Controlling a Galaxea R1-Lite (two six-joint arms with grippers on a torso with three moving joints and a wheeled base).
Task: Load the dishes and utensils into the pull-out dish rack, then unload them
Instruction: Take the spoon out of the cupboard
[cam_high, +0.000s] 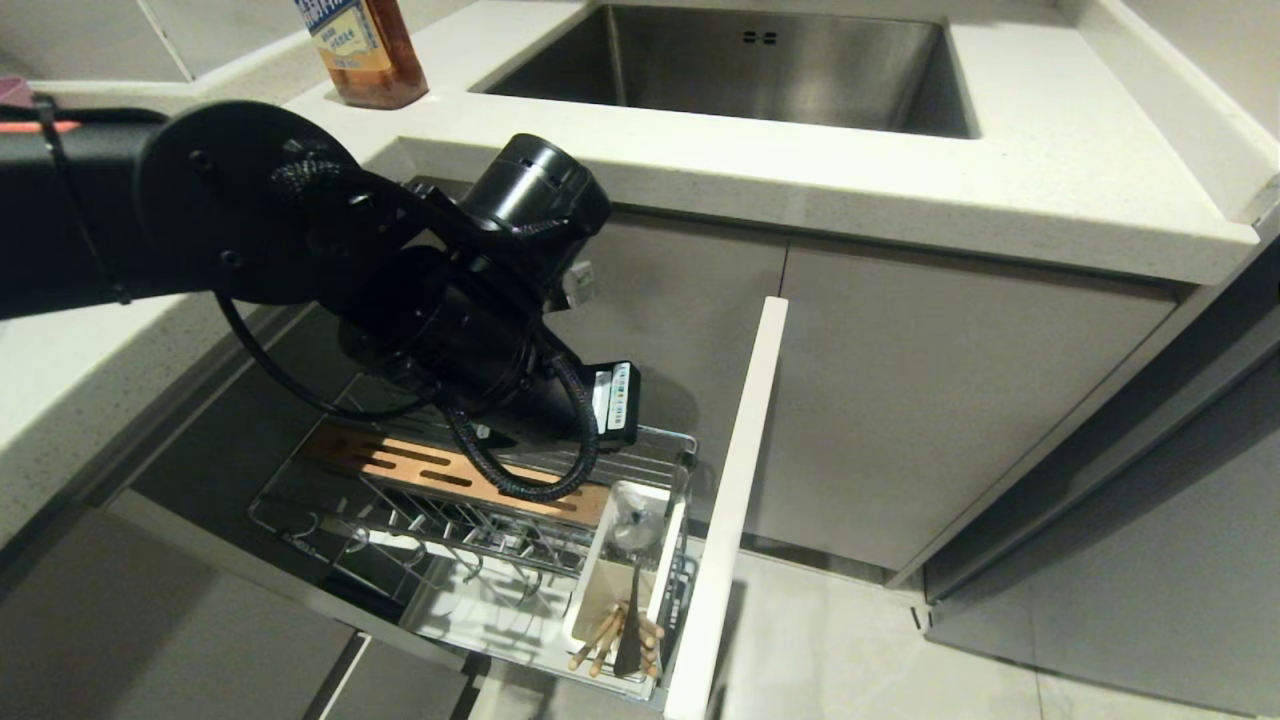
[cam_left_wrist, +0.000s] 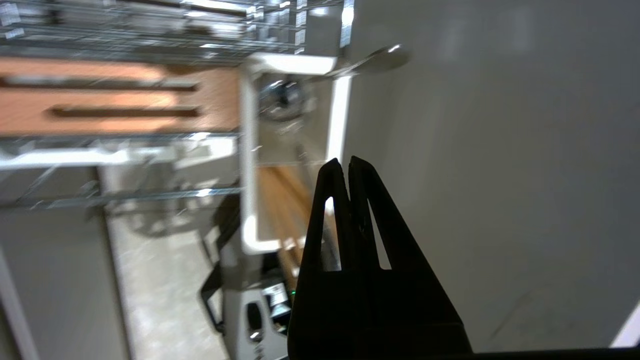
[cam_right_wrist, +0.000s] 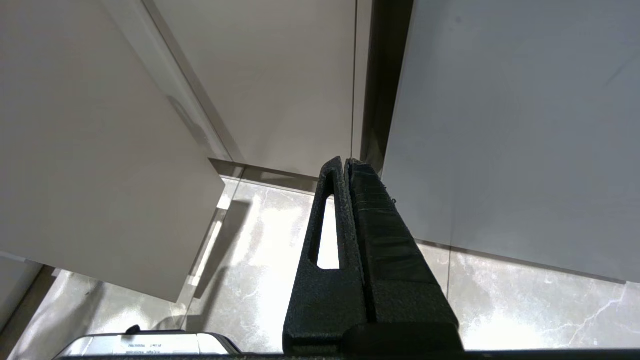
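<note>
The left gripper was pinched fully together with nothing between its fingers; in the left wrist view it hung above the white utensil holder, close to the pale cabinet front. The pull-out dish rack stood drawn out at lower centre of the head view; the chopsticks lay in the near end of the holder and the spoon sat at its far end, its bowl propped over the rim toward the cabinet front. The right gripper was likewise closed and empty, parked low over the floor tiles beside the cabinet doors.

The likely trouble: jaws this tight would have to spread before any pick, and a descent made closed could jab the chopsticks or knock the spoon off its perch; the narrow holder walls and the cabinet front leave little room, so a sideways drift could scrape either; thin, smooth utensils may also slip from a pinch.

Much was concealed; in the head view the left arm covered the far part of the rack and its own fingers; no plate or bowl appeared in any view, so whether they lay behind the arm I cannot tell; the wrist view was smeared, and the chopstick tips ran behind the gripper.
</note>
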